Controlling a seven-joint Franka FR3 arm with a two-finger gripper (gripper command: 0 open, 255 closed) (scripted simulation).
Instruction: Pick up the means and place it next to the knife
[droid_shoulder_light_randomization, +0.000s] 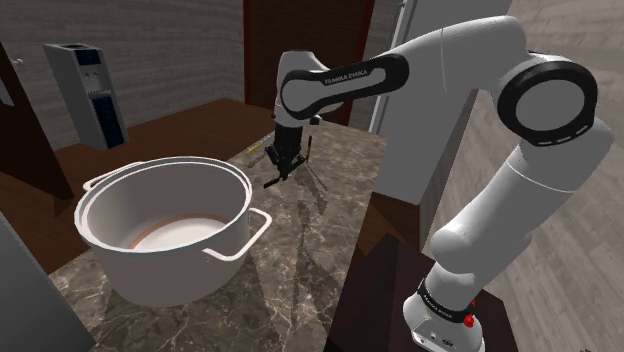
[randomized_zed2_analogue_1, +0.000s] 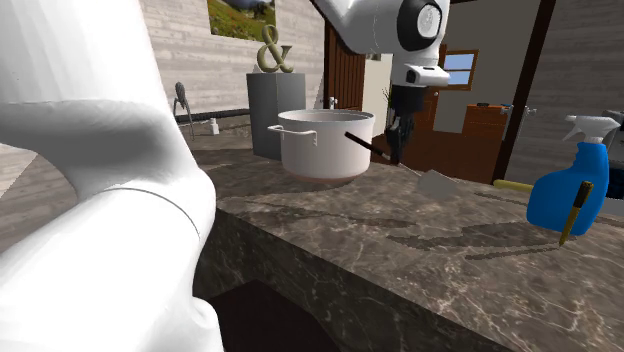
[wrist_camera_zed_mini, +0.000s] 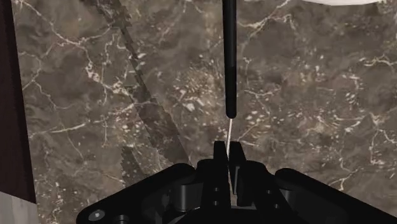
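Observation:
My gripper (randomized_zed2_analogue_1: 398, 140) hangs above the dark marble counter (randomized_zed2_analogue_1: 400, 250), shut on a spatula (randomized_zed2_analogue_1: 440, 184) with a thin grey blade and a long black handle. In the wrist view the fingers (wrist_camera_zed_mini: 236, 153) pinch the thin shaft between blade and handle, and the spatula's handle (wrist_camera_zed_mini: 229, 57) points straight away from them. In the shoulder view the gripper (droid_shoulder_light_randomization: 278, 172) sits just right of the big white pot (droid_shoulder_light_randomization: 165, 225). A yellow handle (randomized_zed2_analogue_1: 512, 185), probably the knife's, lies on the counter behind a blue spray bottle (randomized_zed2_analogue_1: 570, 190); its blade is hidden.
The white two-handled pot (randomized_zed2_analogue_1: 325, 145) stands close to the gripper. A dark olive stick (randomized_zed2_analogue_1: 575, 212) leans on the spray bottle. The counter's edge (droid_shoulder_light_randomization: 350, 250) drops off beside the stand. A grey dispenser (droid_shoulder_light_randomization: 90, 90) stands on a far wooden surface.

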